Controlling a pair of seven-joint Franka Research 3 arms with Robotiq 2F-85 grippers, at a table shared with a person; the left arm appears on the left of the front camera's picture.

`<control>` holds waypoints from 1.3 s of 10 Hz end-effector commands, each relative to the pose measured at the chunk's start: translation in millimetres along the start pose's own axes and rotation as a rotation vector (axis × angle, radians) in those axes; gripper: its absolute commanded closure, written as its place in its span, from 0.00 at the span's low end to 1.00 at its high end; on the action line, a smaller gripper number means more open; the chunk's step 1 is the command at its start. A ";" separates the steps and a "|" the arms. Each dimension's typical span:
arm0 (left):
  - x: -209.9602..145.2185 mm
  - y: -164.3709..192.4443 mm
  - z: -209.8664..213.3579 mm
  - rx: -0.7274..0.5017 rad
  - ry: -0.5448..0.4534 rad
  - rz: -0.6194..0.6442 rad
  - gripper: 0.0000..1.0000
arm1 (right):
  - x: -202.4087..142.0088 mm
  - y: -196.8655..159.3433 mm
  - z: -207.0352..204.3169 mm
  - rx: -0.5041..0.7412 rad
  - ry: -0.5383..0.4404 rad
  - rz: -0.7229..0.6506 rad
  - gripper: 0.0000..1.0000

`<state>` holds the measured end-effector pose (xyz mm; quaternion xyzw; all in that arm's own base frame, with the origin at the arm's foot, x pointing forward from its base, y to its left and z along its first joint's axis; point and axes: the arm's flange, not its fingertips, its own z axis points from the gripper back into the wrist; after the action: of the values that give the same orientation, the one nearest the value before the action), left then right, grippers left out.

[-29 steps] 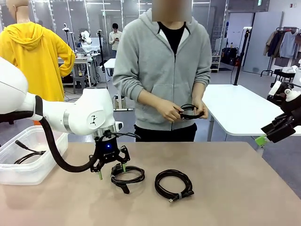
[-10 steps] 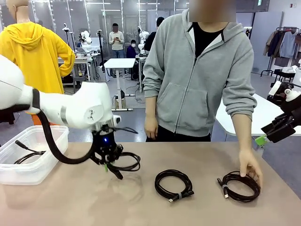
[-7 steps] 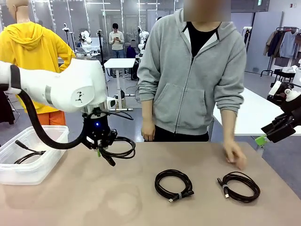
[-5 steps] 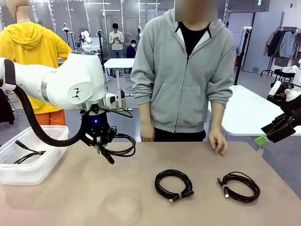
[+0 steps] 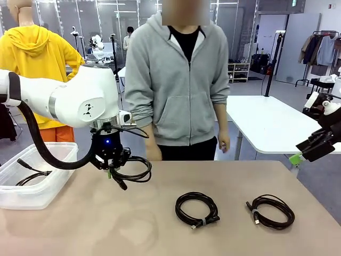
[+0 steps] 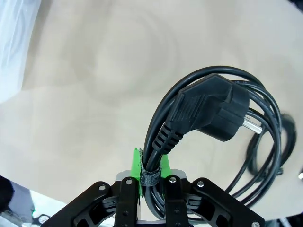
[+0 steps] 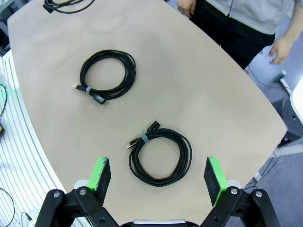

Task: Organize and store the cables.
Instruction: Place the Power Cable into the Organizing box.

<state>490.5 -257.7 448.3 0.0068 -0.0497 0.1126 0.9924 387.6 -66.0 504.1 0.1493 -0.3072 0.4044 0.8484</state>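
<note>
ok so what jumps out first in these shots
The left claw, shut on a coiled power cable, holds it above the table, right of the clear bin. Then two more lie flat on the table: the middle coil and the right coil.

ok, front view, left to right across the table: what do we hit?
Clear bin with a cable in it → left gripper shut on a coiled cable, held in the air → middle coil lying flat → right-hand coil lying flat → right gripper, open, at the picture's right edge.
</note>
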 end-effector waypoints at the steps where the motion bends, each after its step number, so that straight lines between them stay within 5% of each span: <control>1: 24.3 31.9 16.7 0.041 0.056 -0.144 0.83 | 3.6 0.2 0.7 0.006 0.001 -0.027 0.00; 2: 37.3 60.0 29.8 0.034 0.055 -0.226 0.83 | 3.6 0.2 0.7 0.006 0.001 -0.027 0.00; 6: 82.6 186.9 65.2 -0.043 -0.028 -0.235 0.83 | 3.6 0.2 0.7 0.006 0.001 -0.027 0.00; 9: 130.8 294.6 50.8 -0.040 -0.172 -0.296 0.83 | 3.6 0.2 0.7 0.006 0.001 -0.027 0.00; 13: 167.8 351.6 2.7 -0.060 -0.181 -0.330 0.83 | 3.6 0.2 0.7 0.006 0.001 -0.027 0.00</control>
<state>562.5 122.2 471.0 0.0081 -0.1304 -0.0465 0.9903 387.7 -66.0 503.9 0.1491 -0.3064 0.4044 0.8487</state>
